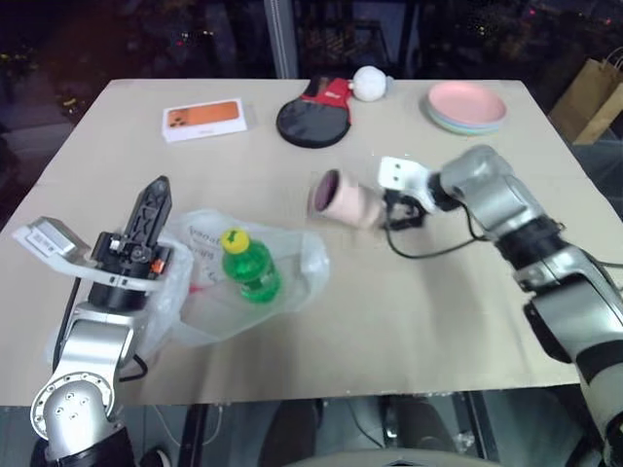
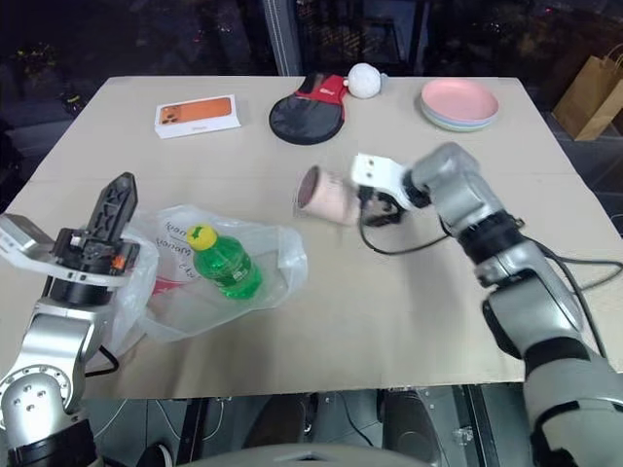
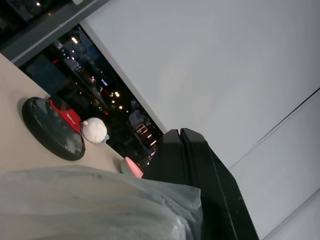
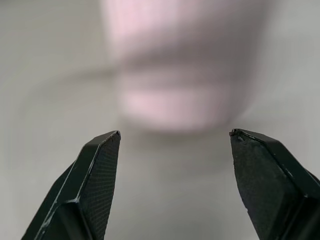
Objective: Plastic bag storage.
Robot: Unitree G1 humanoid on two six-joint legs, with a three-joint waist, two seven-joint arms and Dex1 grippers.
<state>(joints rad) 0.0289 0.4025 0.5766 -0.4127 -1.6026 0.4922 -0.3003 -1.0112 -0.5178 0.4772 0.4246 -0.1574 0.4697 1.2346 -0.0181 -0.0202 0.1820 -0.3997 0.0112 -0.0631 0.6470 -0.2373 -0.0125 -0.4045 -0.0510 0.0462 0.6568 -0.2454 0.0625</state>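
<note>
While our right gripper (image 4: 175,145) gapes wide, the pink cup (image 4: 185,65) looks blurry; our left gripper (image 1: 156,195) pinches the plastic bag (image 1: 292,258).

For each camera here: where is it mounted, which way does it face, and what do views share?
Both eye views: head, looking down on the tan table; both arms show.
Left wrist: along the shut left hand, over the translucent white plastic bag.
Right wrist: past the open right hand at the pink mug.
Shared: bag, mug.
</note>
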